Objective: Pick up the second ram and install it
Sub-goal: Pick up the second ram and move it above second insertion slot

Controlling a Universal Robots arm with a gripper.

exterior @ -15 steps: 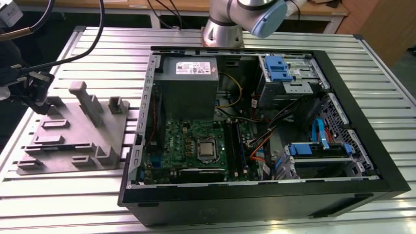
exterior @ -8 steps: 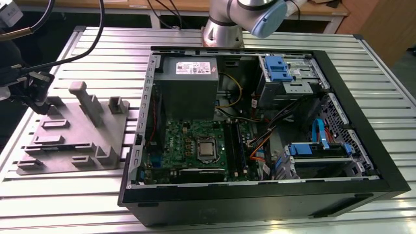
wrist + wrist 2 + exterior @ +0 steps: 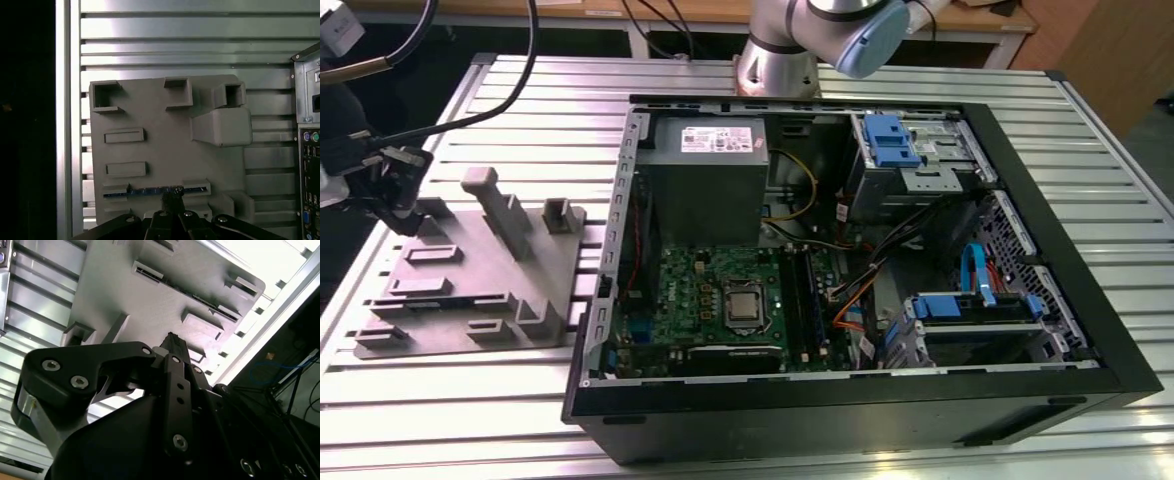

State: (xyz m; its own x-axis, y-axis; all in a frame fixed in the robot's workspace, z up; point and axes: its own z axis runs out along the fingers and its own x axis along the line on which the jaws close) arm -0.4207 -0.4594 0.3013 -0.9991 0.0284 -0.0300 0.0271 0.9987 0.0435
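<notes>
The second ram point(image 3: 142, 191) sits edge-up in a slot of the grey fixture point(image 3: 165, 150) on the bench point(image 3: 200, 45). The gripper point(image 3: 172, 196) hovers over its mid-length; the jaws are shut and empty. The board is probably light, stiff and fragile: grasp the top edge centrally, across its flat faces.

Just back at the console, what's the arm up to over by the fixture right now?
The gripper is hovering over the grey fixture plate, above the second ram, which sits on edge in its holder near the plate's edge. It does not have hold of the ram. In the exterior view this is at the view's left, apart from the open PC case; the ram has not been lifted out.
</notes>
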